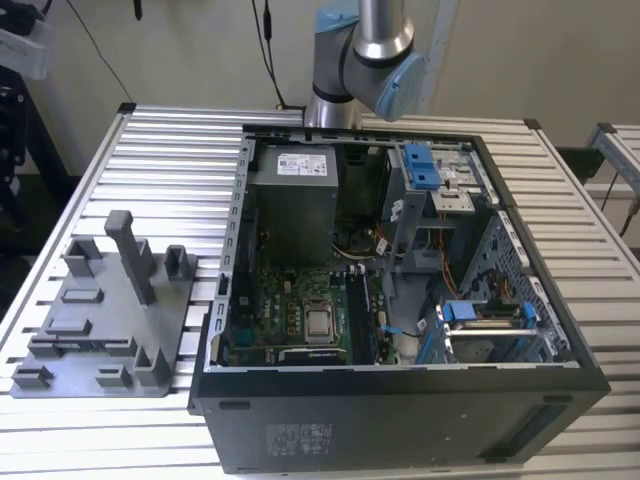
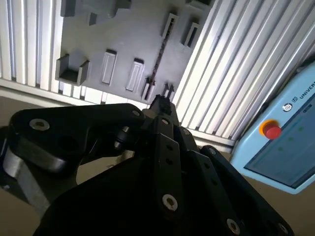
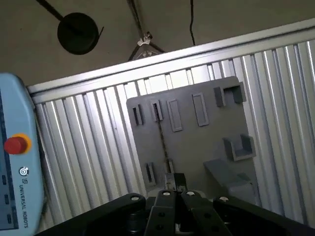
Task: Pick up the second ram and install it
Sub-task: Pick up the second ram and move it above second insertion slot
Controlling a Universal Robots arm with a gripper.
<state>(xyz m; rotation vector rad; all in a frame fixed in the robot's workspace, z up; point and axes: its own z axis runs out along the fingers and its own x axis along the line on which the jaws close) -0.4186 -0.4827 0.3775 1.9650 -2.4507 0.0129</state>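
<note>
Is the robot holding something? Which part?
Nothing, it seems: the black fingers meet empty; the thin black memory stick lies on the grey plastic fixture plate.

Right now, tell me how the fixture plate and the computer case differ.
The fixture plate is pale grey; the computer case is black. The plate is a low slab with upright posts; the case is a deep box, open on top, with boards inside. The plate lies at the exterior view's left, the case beside it. Both rest on the ribbed table.
</note>
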